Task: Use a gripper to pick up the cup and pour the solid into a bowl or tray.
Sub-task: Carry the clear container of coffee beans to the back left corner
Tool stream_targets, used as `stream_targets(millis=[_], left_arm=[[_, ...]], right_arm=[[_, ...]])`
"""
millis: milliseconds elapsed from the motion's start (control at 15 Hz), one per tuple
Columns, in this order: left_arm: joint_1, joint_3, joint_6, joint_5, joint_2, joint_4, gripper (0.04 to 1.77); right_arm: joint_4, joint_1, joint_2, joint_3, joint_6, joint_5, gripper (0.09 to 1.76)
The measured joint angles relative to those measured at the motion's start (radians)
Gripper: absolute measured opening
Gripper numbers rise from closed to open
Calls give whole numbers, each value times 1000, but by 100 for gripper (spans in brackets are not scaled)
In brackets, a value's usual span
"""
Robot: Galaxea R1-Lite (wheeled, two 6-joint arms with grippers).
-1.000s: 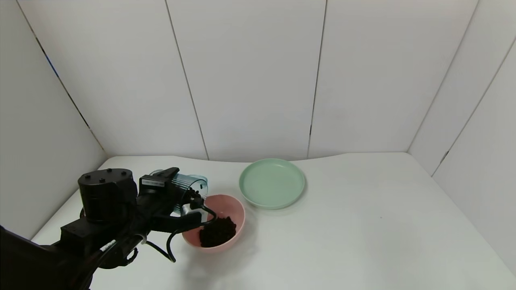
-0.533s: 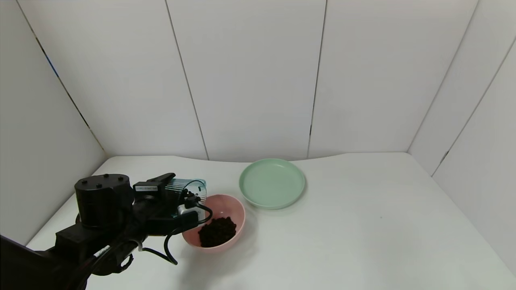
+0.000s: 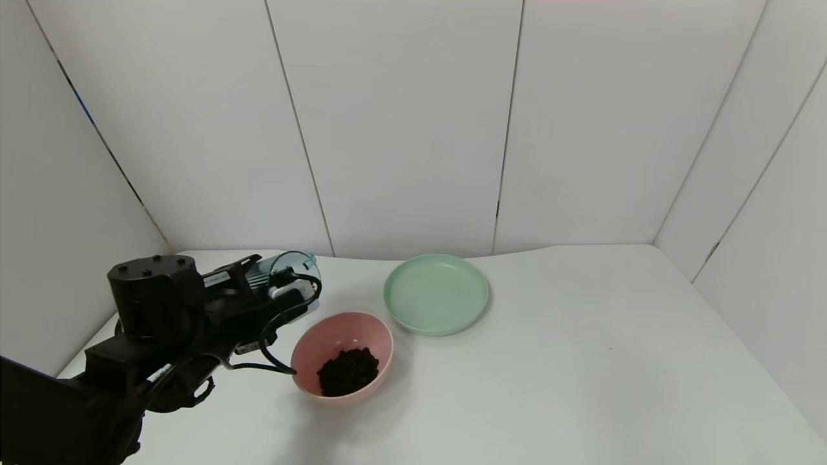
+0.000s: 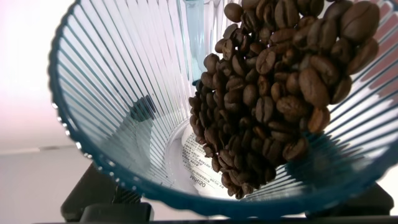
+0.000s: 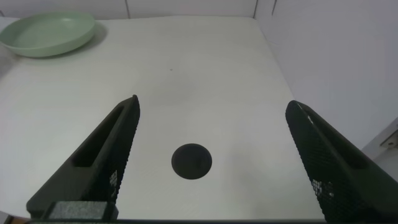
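My left gripper point(image 3: 274, 284) is shut on the cup point(image 3: 291, 263), a ribbed transparent blue-grey tumbler held tilted above the table, to the left of and behind the pink bowl point(image 3: 309, 352). A heap of the solid point(image 3: 349, 371), dark brown beans, lies in the bowl. The left wrist view looks into the cup point(image 4: 118, 106), and beans point(image 4: 267, 106) show within its outline. They lie in the cup. My right gripper point(image 5: 212, 104) hangs open over bare table, out of the head view.
A shallow pale green plate point(image 3: 436, 294) stands just behind and right of the bowl and also shows far off in the right wrist view as the plate point(image 5: 46, 34). A round black spot point(image 5: 191, 161) marks the table under the right gripper. White walls enclose the table.
My left gripper has turned but hardly shifted, keeping the cup near the bowl's back-left rim. The bean heap in the bowl stays put.
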Motion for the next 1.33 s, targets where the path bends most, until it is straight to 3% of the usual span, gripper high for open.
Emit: stream_targets(millis=[267,533,1000,1333], left_arm=[[75,-22,-133,-49,1,1,131],[130,-37,-291,-58,-2,25,131],[207,-54,-565,-59,-17,65,131],[227,-15,-805,-76,-21,54,131]], right_arm=[[0,0,0,0,0,0,171],[0,0,0,0,0,0,171],[0,0,0,0,0,0,171],[0,0,0,0,0,0,171]])
